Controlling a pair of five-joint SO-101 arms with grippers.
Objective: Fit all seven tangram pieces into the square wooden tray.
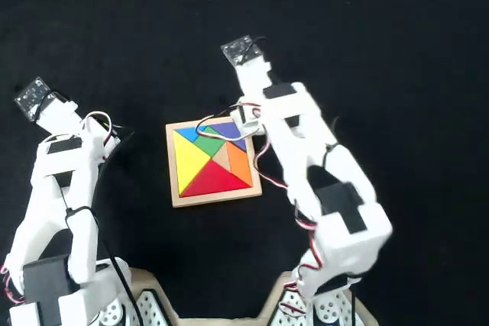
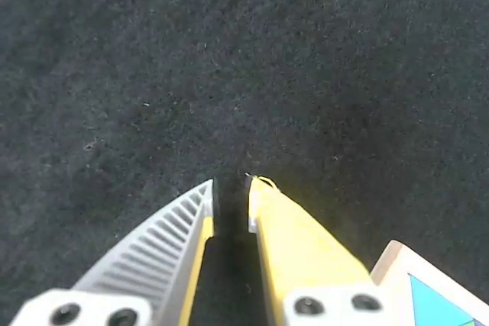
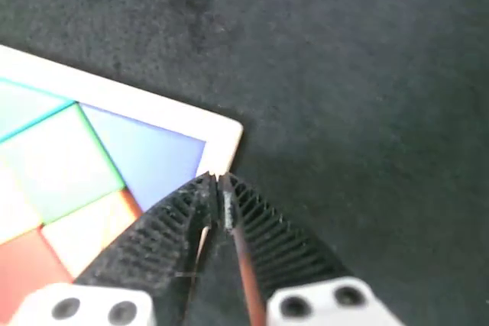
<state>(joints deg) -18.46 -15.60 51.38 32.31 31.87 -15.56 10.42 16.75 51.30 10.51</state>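
Note:
The square wooden tray [image 1: 218,198] lies mid-table with coloured pieces filling it: yellow [image 1: 189,162], red [image 1: 218,181], green [image 1: 208,145], orange [image 1: 239,162], a pale wooden one [image 1: 221,158], a blue one and a purple one. My right gripper [image 3: 216,181] is shut and empty, its tips just above the tray's far right corner [image 3: 225,139], beside the purple piece [image 3: 153,154]. My left gripper [image 2: 231,185] is slightly open and empty over bare cloth to the left of the tray, with a tray corner [image 2: 397,253] close beside it.
Black cloth covers the whole table. The right arm [image 1: 306,150] reaches along the tray's right side, and the left arm [image 1: 65,173] stands at the left. The arm bases sit at the near edge.

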